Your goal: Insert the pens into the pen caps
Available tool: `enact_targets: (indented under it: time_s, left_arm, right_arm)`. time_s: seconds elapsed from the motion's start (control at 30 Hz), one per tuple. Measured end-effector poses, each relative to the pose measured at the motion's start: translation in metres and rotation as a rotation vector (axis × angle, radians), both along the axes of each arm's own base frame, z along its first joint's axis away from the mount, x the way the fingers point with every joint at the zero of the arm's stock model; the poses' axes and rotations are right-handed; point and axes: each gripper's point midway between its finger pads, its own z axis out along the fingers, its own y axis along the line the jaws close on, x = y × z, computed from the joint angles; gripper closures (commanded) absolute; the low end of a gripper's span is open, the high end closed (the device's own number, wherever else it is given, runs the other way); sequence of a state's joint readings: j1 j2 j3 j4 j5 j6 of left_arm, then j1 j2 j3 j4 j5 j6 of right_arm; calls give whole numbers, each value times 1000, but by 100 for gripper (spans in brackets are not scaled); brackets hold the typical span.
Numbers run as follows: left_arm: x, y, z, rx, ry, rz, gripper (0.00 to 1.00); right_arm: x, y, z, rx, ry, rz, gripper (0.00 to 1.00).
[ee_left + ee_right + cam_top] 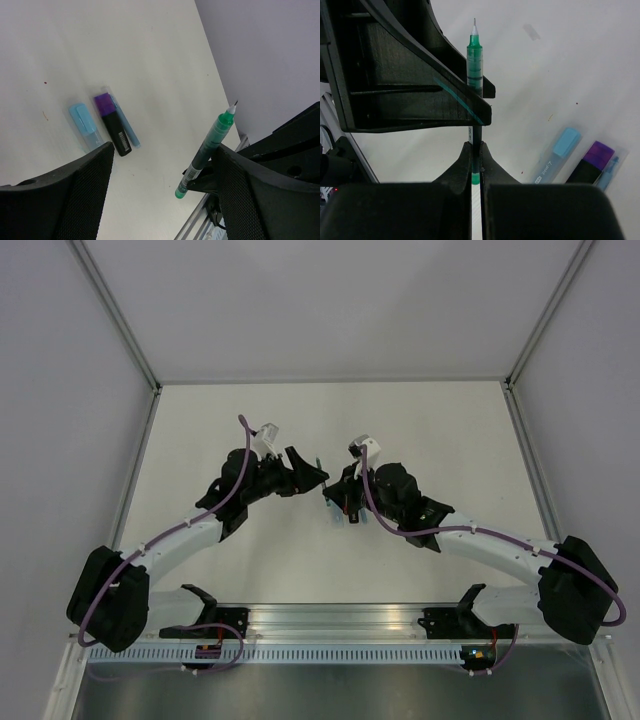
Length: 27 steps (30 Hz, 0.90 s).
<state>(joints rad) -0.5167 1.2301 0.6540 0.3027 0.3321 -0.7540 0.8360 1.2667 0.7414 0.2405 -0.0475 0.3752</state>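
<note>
My right gripper (476,147) is shut on the lower end of the thin green pen (474,55) and holds it above the table, tip pointing away. My left gripper (162,155) is open and empty, its fingers (75,185) wide apart, with the green pen (212,142) just inside its right finger. On the table lie the light blue marker (84,124), the black-and-purple marker (113,124) and a slim bluish cap (127,131) side by side. They also show in the right wrist view: light blue marker (556,152), purple marker (591,161). From above both grippers, left (308,476) and right (338,496), meet mid-table.
The white table (440,440) is walled by grey panels on three sides. A metal rail (330,618) with the arm bases runs along the near edge. The markers lie partly hidden under the right gripper in the top view.
</note>
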Motion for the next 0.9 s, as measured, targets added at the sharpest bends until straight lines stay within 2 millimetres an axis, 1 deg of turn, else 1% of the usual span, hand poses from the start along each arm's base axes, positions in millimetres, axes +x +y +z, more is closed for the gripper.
enact_targets:
  time_s: [0.13, 0.3, 0.37, 0.4, 0.5, 0.53, 0.6, 0.63, 0.67, 0.7, 0.8, 0.9]
  left_arm:
    - [-1, -4, -1, -10, -3, -25, 23]
    - [-3, -8, 5, -27, -20, -50, 30]
    - [-4, -9, 6, -34, -23, -64, 40]
    - [-5, -10, 7, -38, -24, -69, 50]
    - [-8, -12, 9, -52, -28, -89, 68]
    - [-9, -13, 9, -56, -30, -95, 80]
    - [-10, -11, 6, -49, -35, -97, 93]
    - [-9, -9, 2, -45, -28, -88, 97]
    - [-8, -7, 1, -47, -24, -83, 98]
    - [-8, -7, 0, -48, -23, -86, 98]
    - [-11, -8, -1, -56, -14, -97, 98]
    - [-17, -14, 2, -79, -9, -129, 98]
  right_arm:
    - [0, 1, 2, 13, 3, -3, 100]
    - [-1, 4, 3, 27, 10, 9, 100]
    - [-3, 8, -1, 21, 23, 29, 100]
    - [-3, 11, -4, 15, 31, 36, 100]
    - [-4, 15, -13, -1, 51, 52, 100]
    - [-4, 16, -15, -5, 56, 55, 100]
    - [-5, 17, -17, -8, 62, 62, 100]
    - [-6, 17, -17, -7, 61, 67, 100]
    - [-7, 17, -17, -8, 62, 68, 96]
    - [-7, 18, -19, -10, 65, 70, 85]
    - [-8, 19, -21, -13, 68, 81, 68]
    - [-8, 21, -24, -24, 67, 90, 69]
